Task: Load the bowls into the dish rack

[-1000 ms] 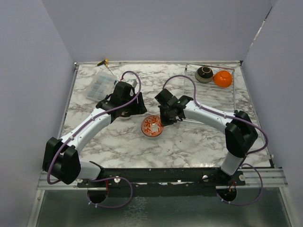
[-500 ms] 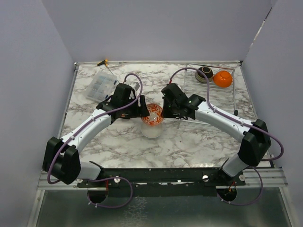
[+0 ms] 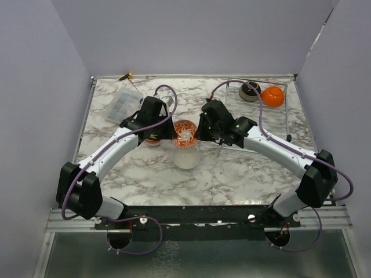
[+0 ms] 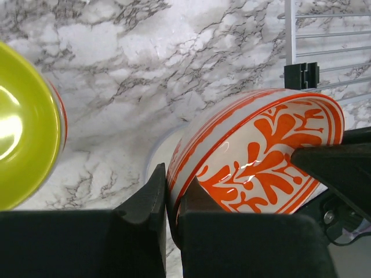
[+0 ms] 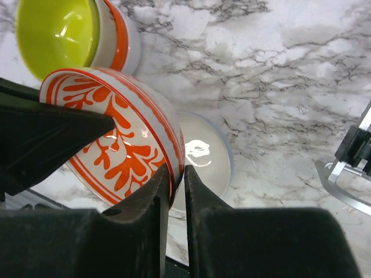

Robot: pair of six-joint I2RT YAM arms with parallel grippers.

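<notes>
Above the middle of the table (image 3: 232,174), your patterned bowl (image 3: 184,133) hangs tilted on its edge, clear of the marble. That's new: a second ago it lay flat down there with only the right gripper (image 5: 175,180) at it. Half a second back your left gripper (image 4: 172,196) stood wide beside the raised rim. Now it has clamped onto that rim, so both sets of jaws pinch the same bowl from opposite sides, left arm on the left, right arm on the right. Straight underneath sits a white bowl (image 3: 186,157), uncovered since the lift. Close by your left wrist, a lime green bowl (image 4: 23,124) nests in an orange bowl (image 5: 119,40) on the marble. Further left and back lies the clear compartment box (image 3: 123,105). Off to your right stands the dish rack (image 3: 272,119), with a dark brown bowl (image 3: 250,91) and a second orange bowl (image 3: 272,96) at its far end. Your right arm stretches across the rack's near side, so the held bowl sits just left of the rack, not over it.
</notes>
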